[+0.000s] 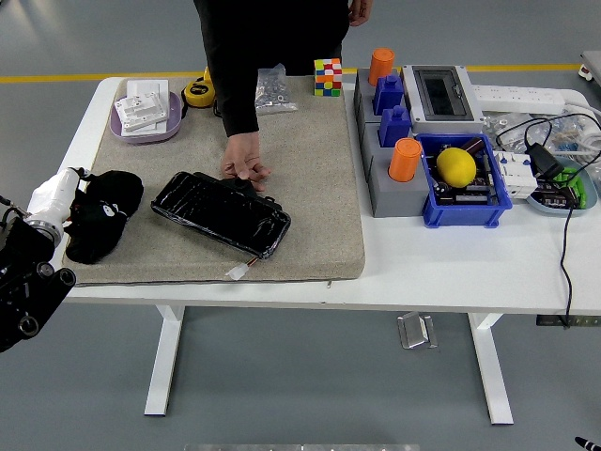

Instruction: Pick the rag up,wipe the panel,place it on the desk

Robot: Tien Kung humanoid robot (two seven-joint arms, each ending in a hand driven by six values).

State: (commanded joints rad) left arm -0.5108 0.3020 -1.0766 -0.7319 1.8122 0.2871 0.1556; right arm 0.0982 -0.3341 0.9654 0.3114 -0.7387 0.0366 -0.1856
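Observation:
The glossy black panel [221, 213] lies tilted on the beige mat [310, 178]. A person's hand [245, 169] rests on its far edge. My left hand [92, 225] comes in from the left edge behind a white wrist [52, 194], over the mat's left end. There it merges with a dark rag [116, 189], black on black, so the grip cannot be made out. Hand and rag are a short way left of the panel and do not touch it.
A purple dish [146, 117] with white parts and a yellow tape measure [198, 91] stand at the back left. A colour cube [328, 77], grey blocks with orange cups [405, 160], a blue bin [465, 188] holding a yellow ball, and cables fill the right side.

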